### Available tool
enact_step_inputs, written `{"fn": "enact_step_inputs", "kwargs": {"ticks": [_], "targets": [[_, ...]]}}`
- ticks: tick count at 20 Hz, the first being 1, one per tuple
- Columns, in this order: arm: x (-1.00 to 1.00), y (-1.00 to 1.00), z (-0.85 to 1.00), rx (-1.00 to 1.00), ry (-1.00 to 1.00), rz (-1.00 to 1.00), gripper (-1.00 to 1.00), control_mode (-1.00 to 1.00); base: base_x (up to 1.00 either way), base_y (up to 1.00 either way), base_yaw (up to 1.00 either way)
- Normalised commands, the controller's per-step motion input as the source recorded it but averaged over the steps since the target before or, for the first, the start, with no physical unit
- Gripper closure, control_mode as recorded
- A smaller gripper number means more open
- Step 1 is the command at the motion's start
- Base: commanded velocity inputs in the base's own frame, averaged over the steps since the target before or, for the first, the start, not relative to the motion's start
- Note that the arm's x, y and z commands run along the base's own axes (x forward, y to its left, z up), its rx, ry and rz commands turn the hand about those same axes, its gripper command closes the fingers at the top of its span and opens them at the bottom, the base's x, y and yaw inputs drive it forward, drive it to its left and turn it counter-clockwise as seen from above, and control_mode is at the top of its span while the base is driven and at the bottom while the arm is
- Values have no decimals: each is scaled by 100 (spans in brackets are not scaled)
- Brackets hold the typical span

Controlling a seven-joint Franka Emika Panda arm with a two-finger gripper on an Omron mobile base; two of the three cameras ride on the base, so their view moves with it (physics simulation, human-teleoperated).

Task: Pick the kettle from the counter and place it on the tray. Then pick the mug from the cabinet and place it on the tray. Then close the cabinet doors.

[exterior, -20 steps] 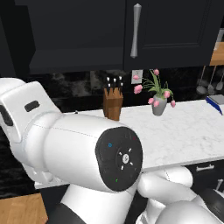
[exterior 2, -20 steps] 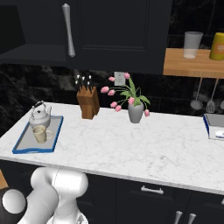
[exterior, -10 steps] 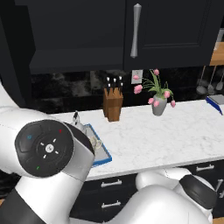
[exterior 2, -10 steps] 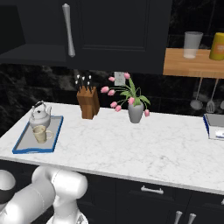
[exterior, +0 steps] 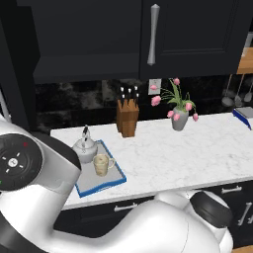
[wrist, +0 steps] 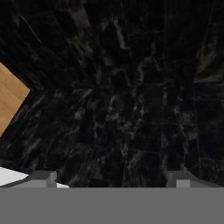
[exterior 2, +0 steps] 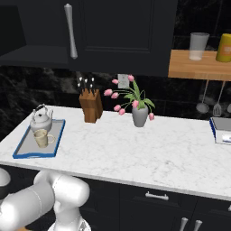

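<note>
**Kettle and mug on the tray, jaws spread wide on nothing**

From the hand view, my gripper is standing fully apart, both finger tips poking up at the bottom edge with nothing between them, and they face a dark, veined black surface with a wedge of wood-coloured board off to the left. I can't tell from that view how the hand sits against the counter.

Sweeping the right base view from left to right, all of it away from the tool: first comes the tray, blue-rimmed, lying flat at the left end of the counter. The kettle stands upright on the back part of the tray, and the mug sits just in front of it, also on the tray, close beside the kettle. Next along, a wooden knife block stands near the back wall, then a grey vase of pink tulips around the middle. At the far right edge, a blue-edged flat object is partly cut off.

Above, the cabinet stands open on the left side, its right door flush, silver bar handle vertical. Right of it, a wooden shelf carries a clear glass and a yellow container.

The left base view agrees: kettle and mug together on the tray.
</note>
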Motion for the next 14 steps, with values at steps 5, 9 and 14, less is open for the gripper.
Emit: {"fn": "enact_step_inputs", "kwargs": {"ticks": [5,9,14], "targets": [[24,-7,-6,0,0,-11,-100,-100,0,0,0],[9,-14,0,0,0,-11,-100,-100,0,0,0],[10,-19,0,0,0,-13,-100,-100,0,0,0]]}}
